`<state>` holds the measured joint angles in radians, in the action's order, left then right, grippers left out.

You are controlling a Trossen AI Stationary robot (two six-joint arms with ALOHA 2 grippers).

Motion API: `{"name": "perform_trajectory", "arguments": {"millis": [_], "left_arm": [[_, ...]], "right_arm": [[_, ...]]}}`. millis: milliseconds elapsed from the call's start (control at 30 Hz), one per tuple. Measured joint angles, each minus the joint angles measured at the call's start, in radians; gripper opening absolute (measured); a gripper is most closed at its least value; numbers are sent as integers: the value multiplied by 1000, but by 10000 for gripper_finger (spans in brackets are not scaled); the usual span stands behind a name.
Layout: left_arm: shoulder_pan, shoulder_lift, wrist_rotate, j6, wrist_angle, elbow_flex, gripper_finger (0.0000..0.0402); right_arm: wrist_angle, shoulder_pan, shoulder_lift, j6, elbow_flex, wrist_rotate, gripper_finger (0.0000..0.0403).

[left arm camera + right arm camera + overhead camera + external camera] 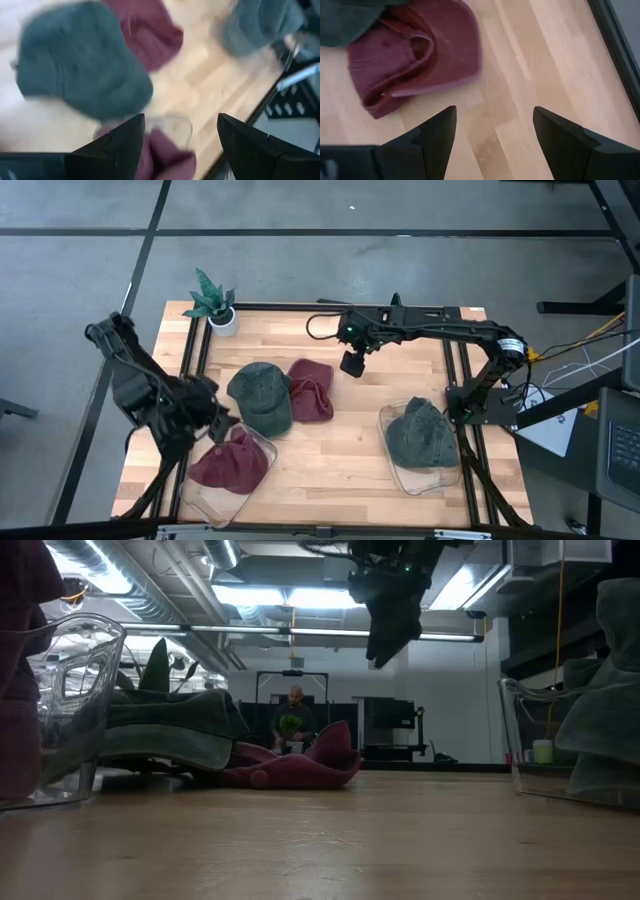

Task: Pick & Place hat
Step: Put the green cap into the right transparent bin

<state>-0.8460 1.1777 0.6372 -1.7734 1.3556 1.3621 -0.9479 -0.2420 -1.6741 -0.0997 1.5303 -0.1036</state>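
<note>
A green cap [262, 397] and a maroon cap [311, 389] lie side by side on the table, the green one's edge over the maroon one. Another maroon cap [231, 463] sits in a clear bin [205, 495] near the left front; another green cap [420, 433] sits in a clear bin [403, 472] on the right. My left gripper [222, 423] is open, up above the left bin beside the green cap. My right gripper [352, 364] is open, raised above the table just right of the loose maroon cap [410, 55].
A small potted plant [215, 305] stands at the far left corner. Bare wood lies between the two bins [335, 455]. Black frame rails run along the table's sides. A person [292, 715] shows far back in the room.
</note>
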Motion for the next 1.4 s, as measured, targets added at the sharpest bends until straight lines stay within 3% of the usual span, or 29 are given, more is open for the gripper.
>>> {"name": "perform_trajectory", "arguments": {"millis": [133, 267, 500, 700, 1167, 1400], "left_arm": [[67, -31, 31, 134, 41, 0, 242], [187, -18, -3, 385, 81, 0, 242], [402, 60, -71, 841, 82, 0, 242], [482, 148, -51, 1140, 48, -52, 242], [513, 193, 39, 1236, -158, -283, 242], [567, 193, 20, 1256, -259, -372, 242]], "right_arm": [[43, 25, 0, 54, 0, 2, 261], [78, 55, 0, 130, 0, 2, 261], [93, 98, 0, 152, 0, 2, 261], [94, 106, 0, 133, 0, 2, 261], [108, 105, 0, 134, 0, 0, 261], [124, 105, 0, 138, 0, 0, 261]]}}
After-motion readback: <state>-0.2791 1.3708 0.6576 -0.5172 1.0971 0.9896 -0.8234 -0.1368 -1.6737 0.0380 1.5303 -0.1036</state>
